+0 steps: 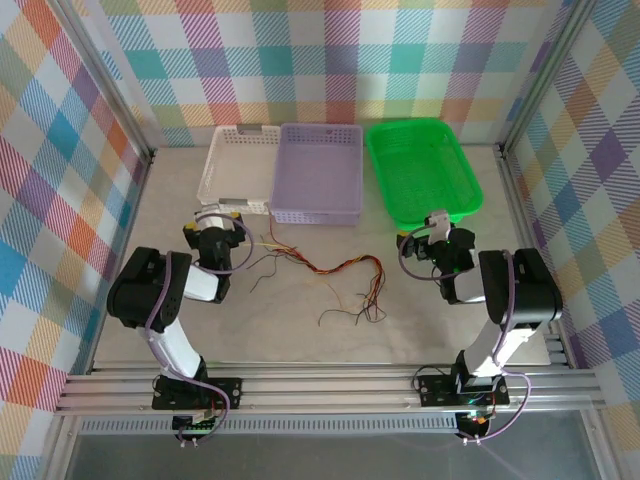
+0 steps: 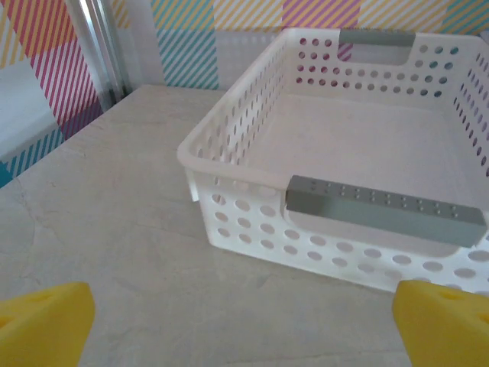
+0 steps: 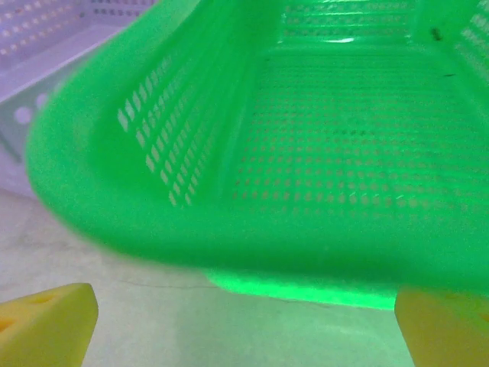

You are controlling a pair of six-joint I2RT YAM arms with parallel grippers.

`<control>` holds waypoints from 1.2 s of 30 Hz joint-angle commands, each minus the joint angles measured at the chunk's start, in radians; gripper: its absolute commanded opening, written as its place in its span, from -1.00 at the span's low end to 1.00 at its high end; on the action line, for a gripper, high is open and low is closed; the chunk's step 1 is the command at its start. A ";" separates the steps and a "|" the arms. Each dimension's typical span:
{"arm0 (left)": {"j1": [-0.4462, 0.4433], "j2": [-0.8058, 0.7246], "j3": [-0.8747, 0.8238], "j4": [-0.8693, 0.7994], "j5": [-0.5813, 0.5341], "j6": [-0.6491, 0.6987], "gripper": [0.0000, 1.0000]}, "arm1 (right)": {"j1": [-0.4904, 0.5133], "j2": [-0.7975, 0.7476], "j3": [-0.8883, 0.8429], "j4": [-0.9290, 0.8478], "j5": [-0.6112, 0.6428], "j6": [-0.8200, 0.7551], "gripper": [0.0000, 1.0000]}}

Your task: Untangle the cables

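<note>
The cables (image 1: pixel 335 268) lie in a loose tangle of red, orange-yellow, brown and black strands at the centre of the top view. They rest on the pale, faintly mottled table (image 1: pixel 300 345), just below the purple basket (image 1: pixel 318 213). The white basket (image 1: pixel 212 170) sits just left of the purple one and the green basket (image 1: pixel 378 170) to its right. The left gripper (image 1: pixel 232 208) faces the white basket's grey handle (image 2: pixel 386 210), its fingers spread wide and empty. The right gripper (image 1: pixel 437 218), likewise spread and empty, faces the green basket's near rim. Pastel plaid walls (image 1: pixel 60 150) enclose the table, and aluminium rails (image 1: pixel 330 385) cross the lower frame.
</note>
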 commanded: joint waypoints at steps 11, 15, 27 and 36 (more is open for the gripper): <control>0.057 -0.177 -0.079 -0.268 0.176 -0.038 1.00 | -0.019 -0.166 -0.022 -0.172 0.226 0.075 0.99; 0.057 -0.177 -0.079 -0.268 0.176 -0.037 1.00 | -0.020 -0.167 -0.022 -0.172 0.225 0.074 0.99; 0.057 -0.176 -0.078 -0.268 0.175 -0.037 1.00 | -0.021 -0.166 -0.021 -0.173 0.224 0.075 0.99; 0.057 -0.179 -0.080 -0.266 0.175 -0.038 1.00 | -0.020 -0.167 -0.020 -0.175 0.222 0.074 0.99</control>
